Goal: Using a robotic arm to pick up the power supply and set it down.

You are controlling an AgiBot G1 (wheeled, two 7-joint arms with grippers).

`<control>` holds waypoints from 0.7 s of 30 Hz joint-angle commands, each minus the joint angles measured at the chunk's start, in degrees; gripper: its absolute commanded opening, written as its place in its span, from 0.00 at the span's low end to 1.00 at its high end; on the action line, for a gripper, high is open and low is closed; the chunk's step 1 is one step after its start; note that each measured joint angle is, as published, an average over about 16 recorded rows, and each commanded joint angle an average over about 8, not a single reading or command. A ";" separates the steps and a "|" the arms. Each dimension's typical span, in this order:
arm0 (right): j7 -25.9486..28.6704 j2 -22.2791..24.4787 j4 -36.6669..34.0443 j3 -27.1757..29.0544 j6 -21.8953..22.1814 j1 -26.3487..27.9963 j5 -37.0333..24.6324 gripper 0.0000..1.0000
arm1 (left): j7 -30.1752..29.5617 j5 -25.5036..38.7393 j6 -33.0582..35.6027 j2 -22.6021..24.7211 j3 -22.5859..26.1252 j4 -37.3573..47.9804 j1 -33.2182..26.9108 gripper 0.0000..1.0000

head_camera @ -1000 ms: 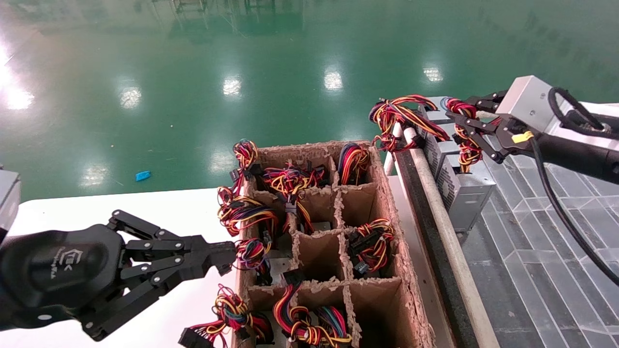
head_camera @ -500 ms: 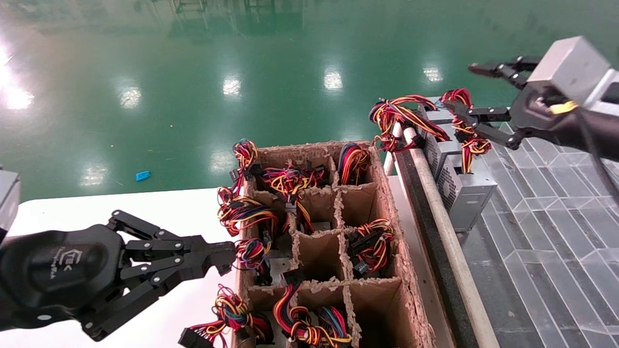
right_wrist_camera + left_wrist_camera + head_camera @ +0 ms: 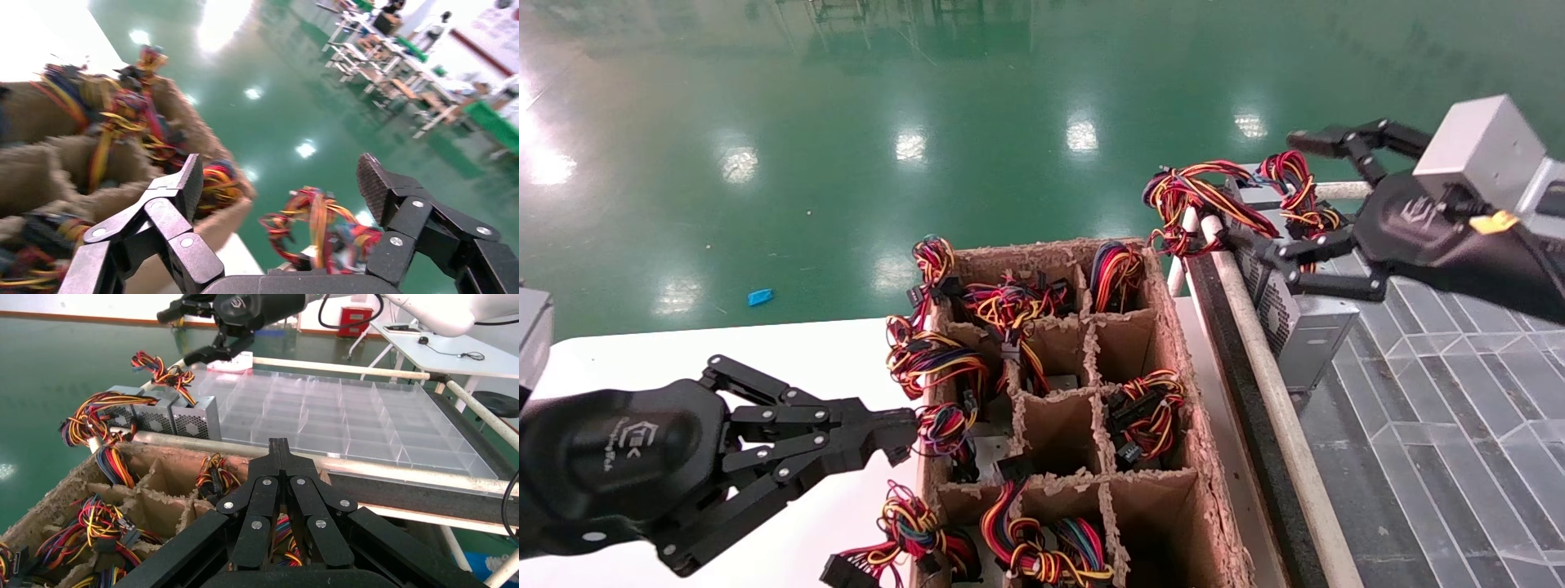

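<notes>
The power supply (image 3: 1310, 325), a grey box with a honeycomb vent face, stands at the near corner of the clear tray, also in the left wrist view (image 3: 197, 416). Its looped red, yellow and black wire bundle (image 3: 1295, 192) rises above it. The robotic arm (image 3: 453, 309) carries my right gripper (image 3: 1285, 196), which is open wide just above the box with the bundle between its fingers. One fingertip (image 3: 1267, 251) lies near the vent face. The right wrist view shows the right gripper (image 3: 281, 184) open around blurred wires (image 3: 318, 223). My left gripper (image 3: 903, 433) is shut, parked beside the cardboard box.
A divided cardboard box (image 3: 1173, 343) holds several wire bundles. A white pipe rail (image 3: 1279, 408) runs between it and the clear compartment tray (image 3: 1434, 392). More grey boxes (image 3: 125, 407) with a wire tangle (image 3: 1189, 196) stand behind the power supply. White table (image 3: 764, 351) at left.
My right gripper let go at the power supply's wire bundle, rose and opened wide, then turned so its lower finger is near the vent face. The left arm stayed still.
</notes>
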 commanded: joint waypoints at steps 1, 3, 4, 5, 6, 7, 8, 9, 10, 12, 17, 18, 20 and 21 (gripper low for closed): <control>0.18 -0.10 -0.12 -0.04 -1.11 -0.35 1.13 1.00 | 0.00 0.00 0.00 0.00 0.00 0.00 0.00 0.15; 0.36 -0.20 -0.25 -0.08 -2.22 -0.70 2.25 1.00 | 0.00 0.00 0.00 0.00 0.00 0.00 0.00 0.40; 0.45 -0.24 -0.31 -0.10 -2.78 -0.87 2.82 1.00 | 0.00 0.00 0.00 0.00 0.00 0.00 0.00 0.52; 0.54 -0.29 -0.37 -0.12 -3.34 -1.05 3.39 1.00 | 0.00 0.00 0.00 0.00 0.00 0.00 0.00 0.65; 0.62 -0.34 -0.43 -0.14 -3.88 -1.22 3.94 1.00 | 0.00 0.00 0.00 0.00 0.00 0.00 0.00 0.77; 0.71 -0.39 -0.49 -0.16 -4.45 -1.40 4.51 1.00 | 0.00 0.00 0.00 0.00 0.00 0.00 0.00 0.90; 0.80 -0.44 -0.56 -0.19 -5.01 -1.57 5.08 1.00 | 0.00 0.00 0.00 0.00 0.00 0.00 0.00 1.00; 0.89 -0.49 -0.62 -0.21 -5.55 -1.74 5.63 1.00 | 0.00 0.00 0.00 0.00 0.00 0.00 0.00 1.00; 0.98 -0.54 -0.68 -0.23 -6.11 -1.92 6.20 1.00 | 0.00 0.00 0.00 0.00 0.00 0.00 0.00 1.00; 1.16 -0.64 -0.80 -0.27 -7.21 -2.26 7.32 1.00 | 0.00 0.00 0.00 0.00 0.00 0.00 0.00 1.00; 1.61 -0.88 -1.11 -0.37 -10.01 -3.14 10.15 1.00 | 0.00 0.00 0.00 0.00 0.00 0.00 0.00 1.00; 1.69 -0.93 -1.17 -0.39 -10.55 -3.31 10.70 1.00 | 0.00 0.00 0.00 0.00 0.00 0.00 0.00 1.00; 1.88 -1.03 -1.30 -0.43 -11.67 -3.66 11.84 1.00 | 0.00 0.00 0.00 0.00 0.00 0.00 0.00 1.00; 1.96 -1.08 -1.36 -0.45 -12.22 -3.83 12.39 1.00 | 0.00 0.00 0.00 0.00 0.00 0.00 0.00 1.00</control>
